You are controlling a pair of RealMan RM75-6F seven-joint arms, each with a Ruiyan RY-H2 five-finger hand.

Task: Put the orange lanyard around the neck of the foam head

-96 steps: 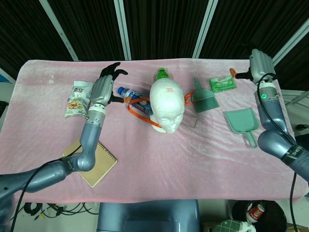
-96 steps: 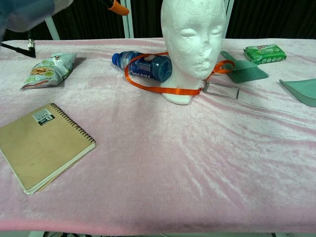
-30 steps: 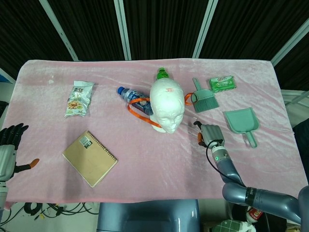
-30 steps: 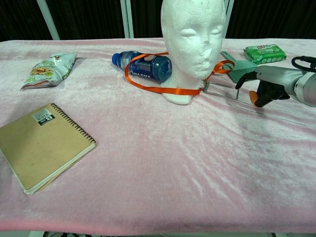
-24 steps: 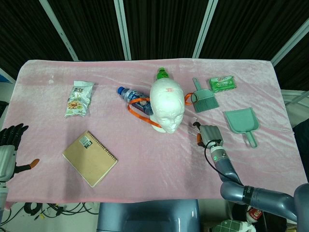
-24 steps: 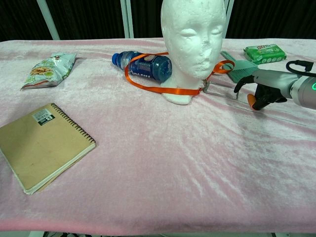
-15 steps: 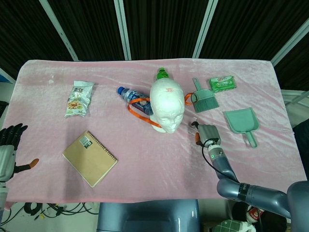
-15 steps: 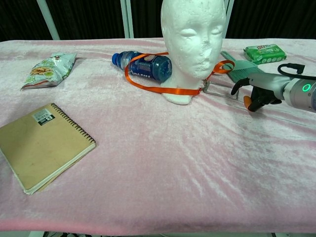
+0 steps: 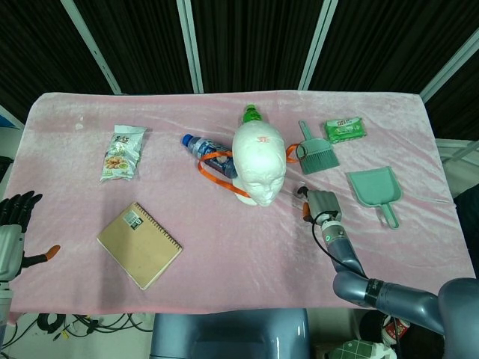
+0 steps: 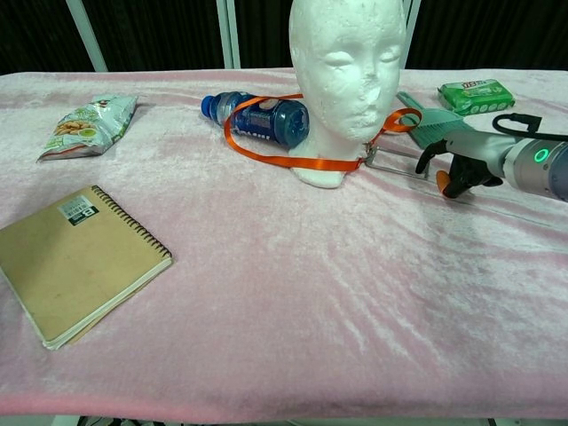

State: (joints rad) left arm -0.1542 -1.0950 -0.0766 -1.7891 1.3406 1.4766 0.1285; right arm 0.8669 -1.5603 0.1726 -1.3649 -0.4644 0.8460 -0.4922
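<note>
1. Hands: right hand low over the table just right of the foam head, fingers curled beside the clear badge holder; whether it grips the holder cannot be told. Left hand over the table's front left corner, fingers spread, holding nothing.
2. Table: covered in pink cloth.
3. Foam head: white, upright, centre of table.
4. Notebook: brown, spiral-bound, front left.
5. Dustpan: green, right side; matching brush behind it.
6. Water bottle: lying left of the head.
7. Orange lanyard: looped round the head's base and over the bottle.
8. Snack bag: far left.
9. Wipes pack: green, far right.
</note>
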